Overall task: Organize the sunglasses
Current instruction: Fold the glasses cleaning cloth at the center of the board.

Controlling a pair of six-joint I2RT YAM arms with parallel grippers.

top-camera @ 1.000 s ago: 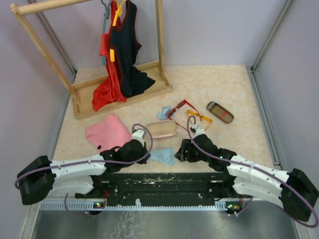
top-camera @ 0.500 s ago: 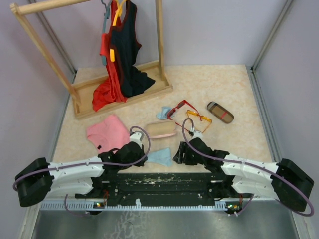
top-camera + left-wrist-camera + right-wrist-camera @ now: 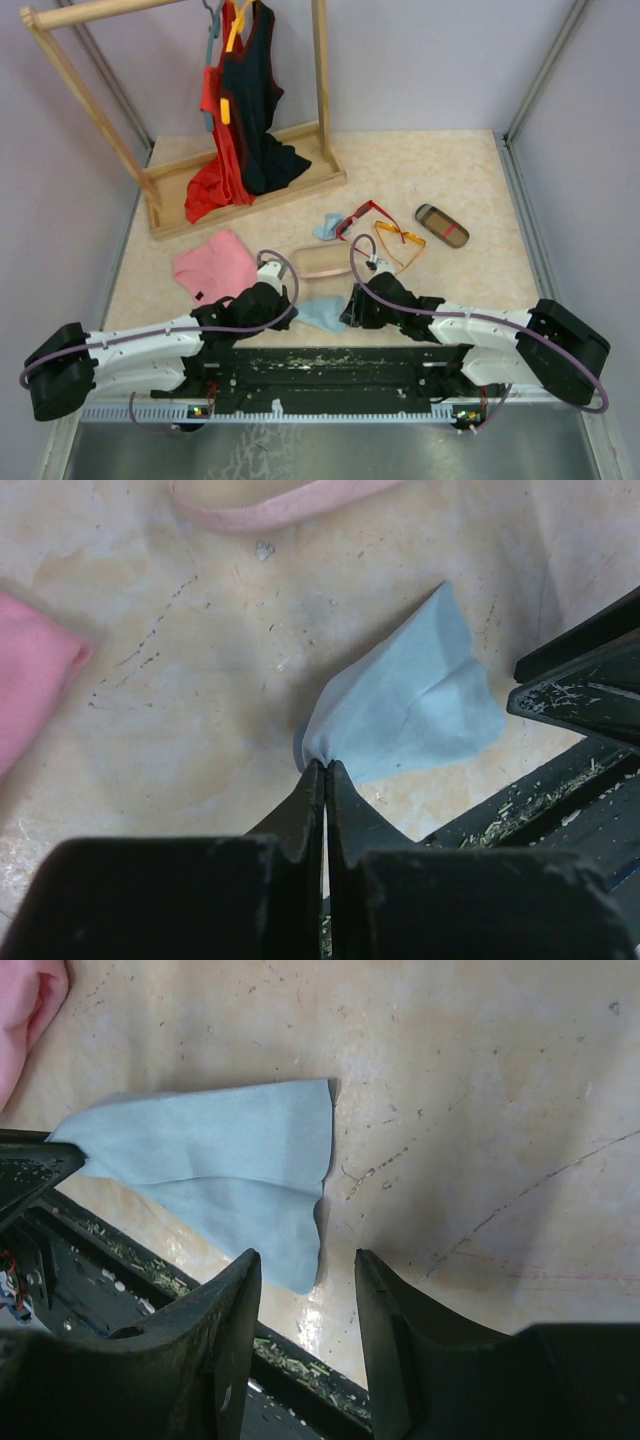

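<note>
The right end effector (image 3: pixel 307 1260) has slid left, jaws apart at the light blue cloth (image 3: pixel 230 1150) that the left end effector (image 3: pixel 325 772) stays pinching (red sunglasses (image 3: pixel 361 214) and orange sunglasses (image 3: pixel 400 241) lie untouched mid-surface (image 3: pixel 450 170)).

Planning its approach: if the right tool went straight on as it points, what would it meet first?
Probably the light blue cloth, whose near corner lies just ahead of the right tool, facing its open gap; depth is unclear.

Left wrist view's top edge cuts off the pink case (image 3: pixel 270 515).
</note>
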